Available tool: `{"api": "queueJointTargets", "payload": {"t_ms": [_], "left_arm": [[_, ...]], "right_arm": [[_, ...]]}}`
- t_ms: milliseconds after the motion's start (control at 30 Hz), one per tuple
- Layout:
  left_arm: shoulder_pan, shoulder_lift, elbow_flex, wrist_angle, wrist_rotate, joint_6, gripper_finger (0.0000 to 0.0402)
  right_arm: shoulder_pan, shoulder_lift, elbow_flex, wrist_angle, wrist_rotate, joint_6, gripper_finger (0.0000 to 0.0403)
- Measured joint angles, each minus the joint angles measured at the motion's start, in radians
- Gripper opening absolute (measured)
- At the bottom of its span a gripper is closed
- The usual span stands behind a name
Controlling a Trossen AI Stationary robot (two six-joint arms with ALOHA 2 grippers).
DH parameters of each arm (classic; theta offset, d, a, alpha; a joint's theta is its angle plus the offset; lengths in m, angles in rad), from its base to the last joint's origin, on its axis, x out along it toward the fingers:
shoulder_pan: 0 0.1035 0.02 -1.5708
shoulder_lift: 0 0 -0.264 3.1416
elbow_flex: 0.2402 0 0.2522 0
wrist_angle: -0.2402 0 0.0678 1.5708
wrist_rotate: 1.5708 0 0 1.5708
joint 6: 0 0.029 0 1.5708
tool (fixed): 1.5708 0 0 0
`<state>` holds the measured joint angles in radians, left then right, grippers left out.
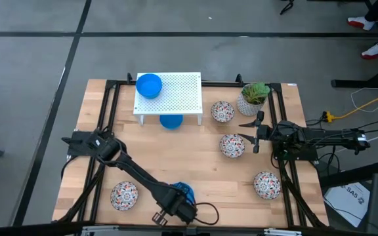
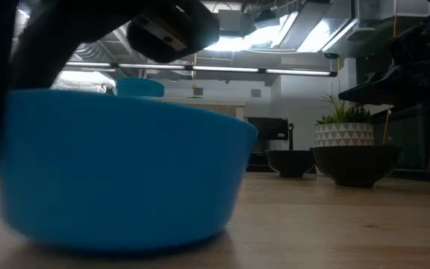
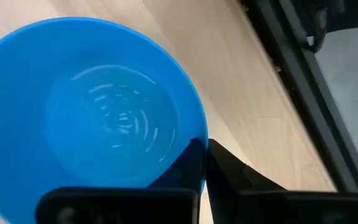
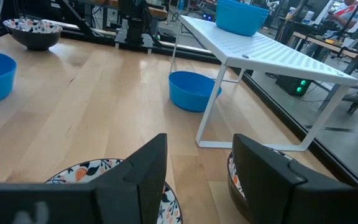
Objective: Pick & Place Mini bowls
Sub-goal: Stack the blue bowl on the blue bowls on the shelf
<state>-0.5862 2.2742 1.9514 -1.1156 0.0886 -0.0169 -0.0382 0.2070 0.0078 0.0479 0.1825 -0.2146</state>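
A plain blue mini bowl (image 3: 104,118) sits near the table's near edge (image 1: 185,191) and fills the low view (image 2: 125,172). My left gripper (image 3: 205,168) is shut on its rim (image 1: 178,202). My right gripper (image 4: 197,174) is open and hovers at the table's right side (image 1: 254,136), above and between two floral bowls (image 1: 231,145) (image 1: 222,111), touching nothing. Another blue bowl (image 1: 149,85) rests on a white perforated rack (image 1: 176,95). A further blue bowl (image 1: 171,122) sits on the table under the rack. Two more floral bowls (image 1: 124,195) (image 1: 266,185) rest on the table. My left gripper holds the blue bowl by its rim (image 3: 202,134) on the bowl's near side. One finger (image 3: 185,165) is inside the bowl and one (image 3: 235,177) is outside. The fingers come from above, pointing down. In the low view the bowl's base (image 2: 125,243) looks to rest on the table.
A white pot with a green plant (image 1: 253,97) stands at the far right, beside the rack. Black frame rails (image 1: 104,131) run along the table's left and right sides. Bare wood (image 1: 176,154) lies in the table's middle. A person's shoes (image 1: 373,49) show on the floor beyond.
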Motion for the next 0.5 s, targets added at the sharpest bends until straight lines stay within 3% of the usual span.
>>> {"api": "queueJointTargets", "payload": {"t_ms": [300,500], "left_arm": [[0.012,-0.042,0.002,-0.072,-0.127,-0.01,0.0003],[0.034,-0.112,0.003,-0.124,-0.148,-0.023,0.0003]], "right_arm": [[0.0,0.0,0.0,0.0,0.0,0.0,0.0182],[0.0,0.0,0.0,0.0,0.0,0.0,0.0182]]}}
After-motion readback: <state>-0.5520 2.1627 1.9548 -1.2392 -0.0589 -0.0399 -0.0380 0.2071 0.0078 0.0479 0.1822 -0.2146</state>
